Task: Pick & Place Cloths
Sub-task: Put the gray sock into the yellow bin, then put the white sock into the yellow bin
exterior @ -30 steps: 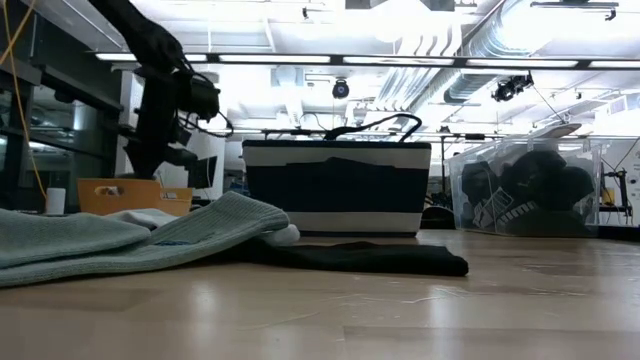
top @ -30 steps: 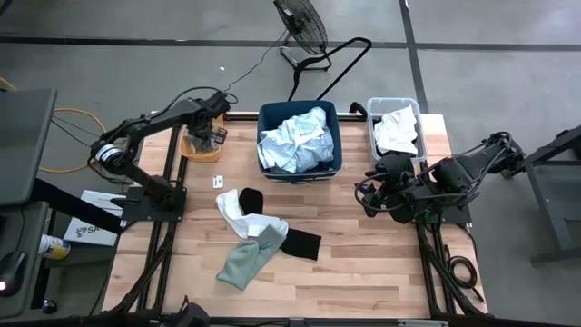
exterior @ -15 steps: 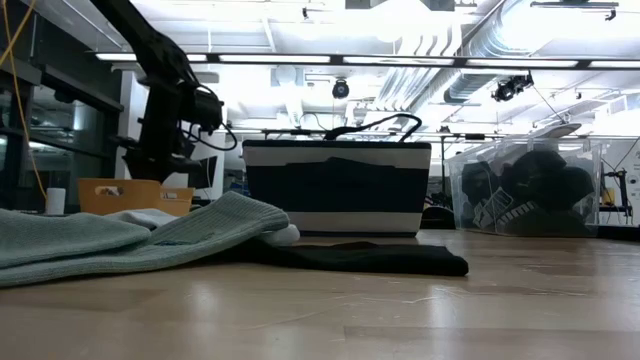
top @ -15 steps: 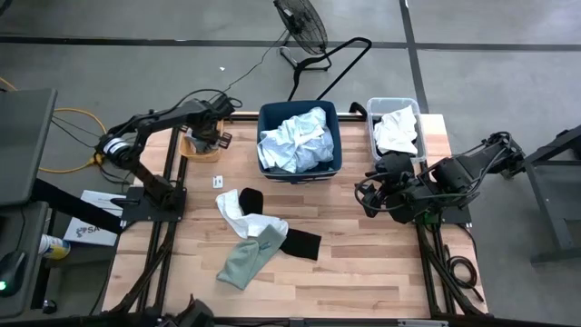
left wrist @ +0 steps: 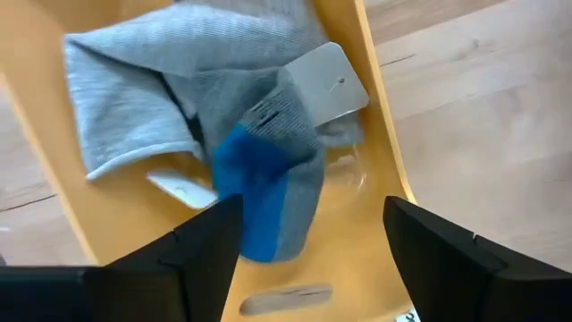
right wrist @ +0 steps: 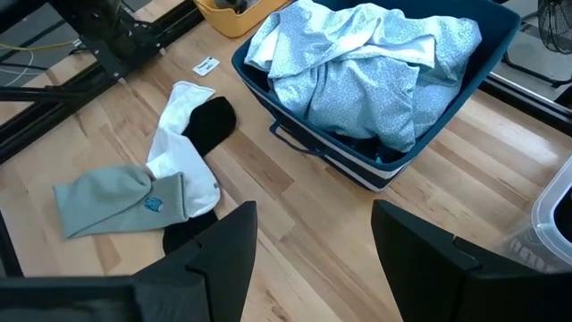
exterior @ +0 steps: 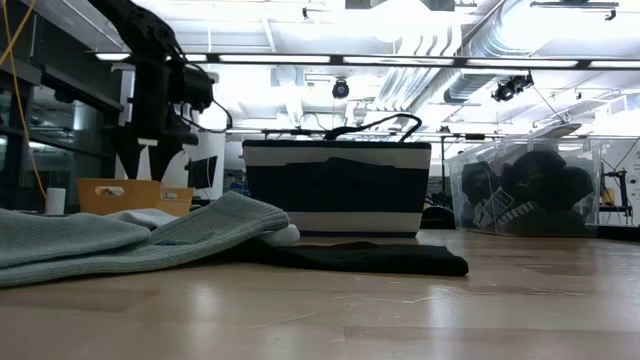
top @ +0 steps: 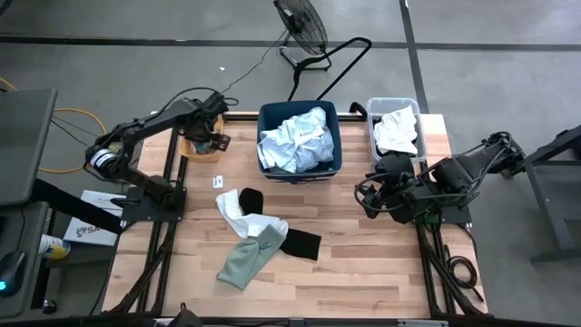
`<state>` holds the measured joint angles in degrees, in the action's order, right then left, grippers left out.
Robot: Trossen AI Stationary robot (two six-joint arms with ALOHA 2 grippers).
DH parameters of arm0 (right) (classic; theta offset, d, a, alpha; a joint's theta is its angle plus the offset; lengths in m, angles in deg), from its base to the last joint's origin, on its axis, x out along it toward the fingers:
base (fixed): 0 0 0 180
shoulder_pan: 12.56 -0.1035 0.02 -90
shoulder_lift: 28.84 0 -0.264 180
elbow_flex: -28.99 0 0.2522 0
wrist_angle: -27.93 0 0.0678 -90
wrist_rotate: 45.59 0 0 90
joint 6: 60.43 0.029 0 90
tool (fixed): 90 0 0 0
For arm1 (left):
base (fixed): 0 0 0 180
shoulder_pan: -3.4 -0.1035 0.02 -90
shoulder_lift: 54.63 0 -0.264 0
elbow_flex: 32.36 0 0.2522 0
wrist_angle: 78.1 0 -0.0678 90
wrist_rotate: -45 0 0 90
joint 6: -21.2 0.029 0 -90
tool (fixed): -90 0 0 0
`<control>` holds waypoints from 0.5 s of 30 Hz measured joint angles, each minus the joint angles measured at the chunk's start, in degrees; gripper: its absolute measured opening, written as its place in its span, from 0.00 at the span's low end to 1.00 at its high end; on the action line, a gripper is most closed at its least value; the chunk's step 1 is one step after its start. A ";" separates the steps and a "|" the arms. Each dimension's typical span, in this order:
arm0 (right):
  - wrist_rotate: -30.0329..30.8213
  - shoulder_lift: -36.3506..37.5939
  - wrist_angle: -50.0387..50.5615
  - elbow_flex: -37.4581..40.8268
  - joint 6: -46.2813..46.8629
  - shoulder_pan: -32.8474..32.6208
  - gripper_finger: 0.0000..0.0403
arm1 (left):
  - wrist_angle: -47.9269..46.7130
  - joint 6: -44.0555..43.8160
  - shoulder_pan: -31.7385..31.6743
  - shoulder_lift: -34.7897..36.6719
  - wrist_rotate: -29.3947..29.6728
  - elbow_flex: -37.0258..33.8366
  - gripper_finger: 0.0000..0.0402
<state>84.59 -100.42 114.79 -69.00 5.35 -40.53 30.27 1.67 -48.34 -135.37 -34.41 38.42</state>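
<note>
cloths are spread over several spots: a grey sock with a blue toe [left wrist: 259, 170] lies in the orange bin [left wrist: 375, 179] at the far left of the tabletop [top: 363, 277], pale blue garments [top: 295, 138] fill the navy bin [top: 263, 113], a white piece [top: 397, 130] sits in the clear bin [top: 374, 109], and a small heap waits on the open wood. that heap holds a grey-green garment [top: 247, 257], a white sock [top: 231, 211] and black socks [top: 300, 242], overlapping one another near the middle, so they look like the ones not yet sorted.

the left claw [top: 207, 136] hangs directly above the orange bin with its fingers spread apart and nothing between them; the grey sock rests loose on the bin floor beneath, beside a card tag [left wrist: 326, 82]. that placing suggests the sorting goes by kind, socks to the orange bin, larger garments to the navy one.

the right claw [right wrist: 308, 255] waits high over the right side of the tabletop, near the clear bin, fingers apart and empty, facing the heap and the navy bin. it sits well clear of the left arm's path to the heap, which looks to be the next place to reach.
</note>
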 joint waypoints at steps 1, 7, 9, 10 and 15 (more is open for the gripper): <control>0.00 -0.01 0.05 0.00 -0.01 0.00 0.53 | -0.26 -0.16 0.00 0.77 0.00 0.00 0.66; 0.00 0.00 0.06 0.00 -1.12 0.00 0.53 | -2.93 -0.24 0.00 5.82 -5.34 0.00 0.66; -0.03 -0.01 0.05 0.00 -1.51 0.00 0.53 | -3.94 0.25 0.00 7.34 -9.22 0.00 0.66; -0.05 -0.01 0.05 0.00 -1.53 0.00 0.53 | -4.36 0.94 0.00 7.95 -11.40 0.00 0.66; -0.07 0.00 0.05 0.00 -2.83 -0.01 0.53 | -7.13 4.04 1.45 9.85 -23.23 0.00 0.66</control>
<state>84.52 -100.42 114.84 -69.00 2.52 -40.54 23.14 5.71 -46.89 -125.51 -57.64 38.42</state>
